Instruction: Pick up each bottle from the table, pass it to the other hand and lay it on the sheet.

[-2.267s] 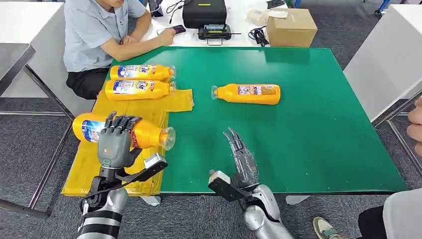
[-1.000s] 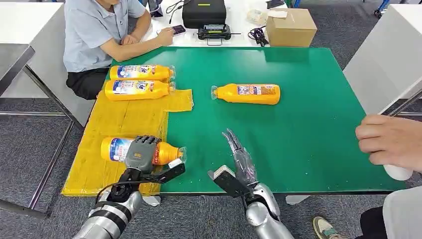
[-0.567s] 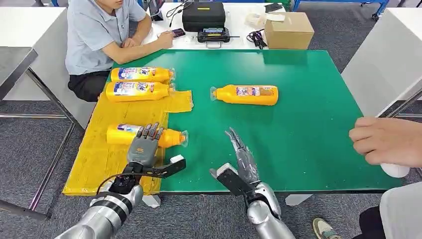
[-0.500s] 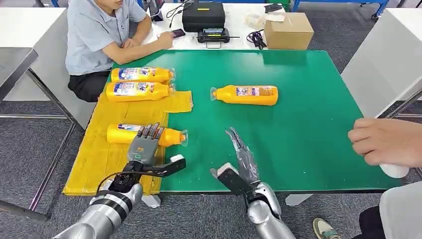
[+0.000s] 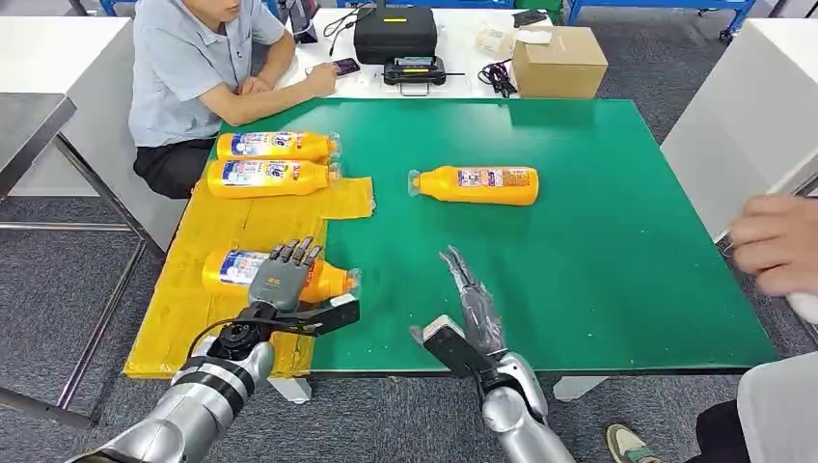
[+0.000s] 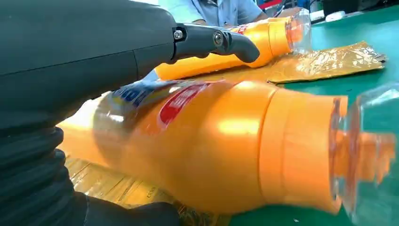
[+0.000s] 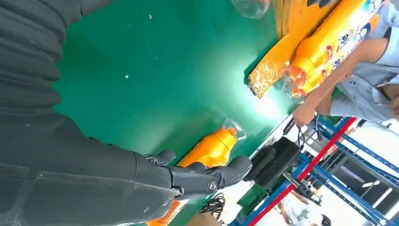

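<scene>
An orange bottle (image 5: 236, 272) (image 6: 211, 146) lies on its side on the yellow sheet (image 5: 222, 227), near the sheet's front, cap toward the green table. My left hand (image 5: 282, 278) hovers over its middle with fingers stretched out straight and a gap above the bottle. Two more orange bottles (image 5: 275, 146) (image 5: 270, 177) lie side by side at the sheet's far end. A fourth bottle (image 5: 477, 183) (image 7: 207, 150) lies on the bare green table (image 5: 579, 260). My right hand (image 5: 473, 304) stands edge-on near the table's front, fingers straight, holding nothing.
A person sits at the far left corner, arms on the white table behind. Another person's hand (image 5: 779, 246) hangs at the right edge. A cardboard box (image 5: 559, 58) and a black case (image 5: 395, 29) stand beyond the green table.
My left hand brought the bottle down onto the sheet and straightened its fingers off it. The person's hand at the right drew back toward the edge. My right hand stayed.
</scene>
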